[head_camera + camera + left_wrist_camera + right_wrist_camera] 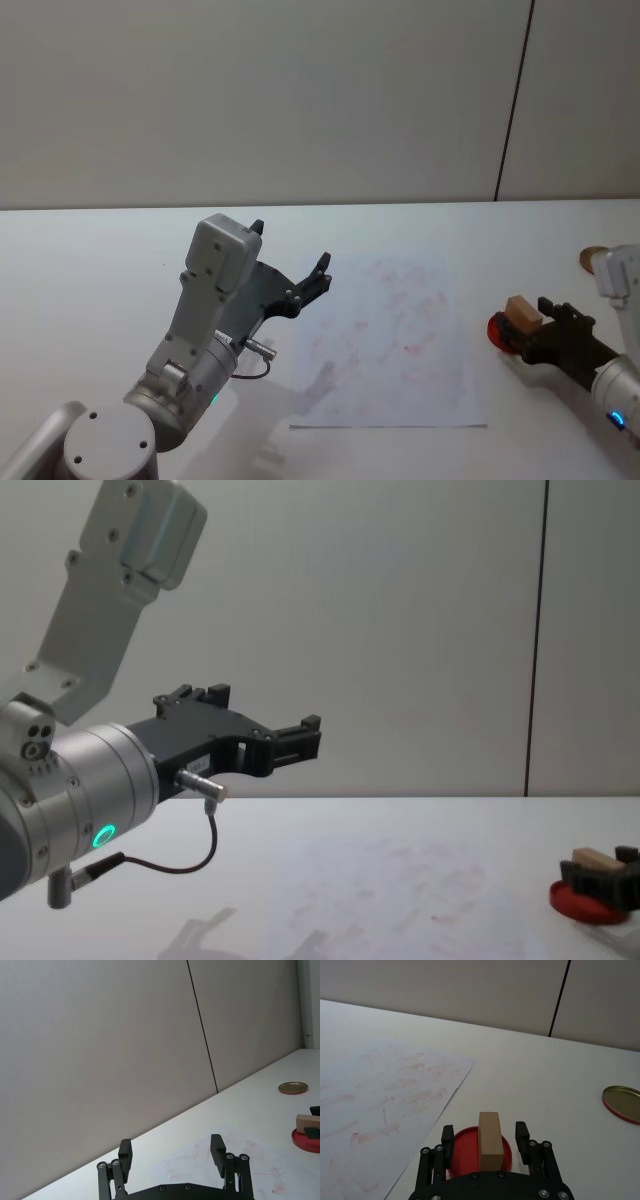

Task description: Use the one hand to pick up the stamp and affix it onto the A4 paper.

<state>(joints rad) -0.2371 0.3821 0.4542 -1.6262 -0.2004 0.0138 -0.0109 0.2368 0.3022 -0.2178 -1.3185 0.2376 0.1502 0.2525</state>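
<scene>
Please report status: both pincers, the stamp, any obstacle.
Right pincer open, straddling stamp on red ink pad. Left pincer open, raised beside A4 paper. No obstacle seen.

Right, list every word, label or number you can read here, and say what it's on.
None can be read.
The paper carries only faint reddish stamp smudges, too blurred to make out as letters.
The wooden stamp, the red ink pad, the round lid and both grippers show no markings.
</scene>
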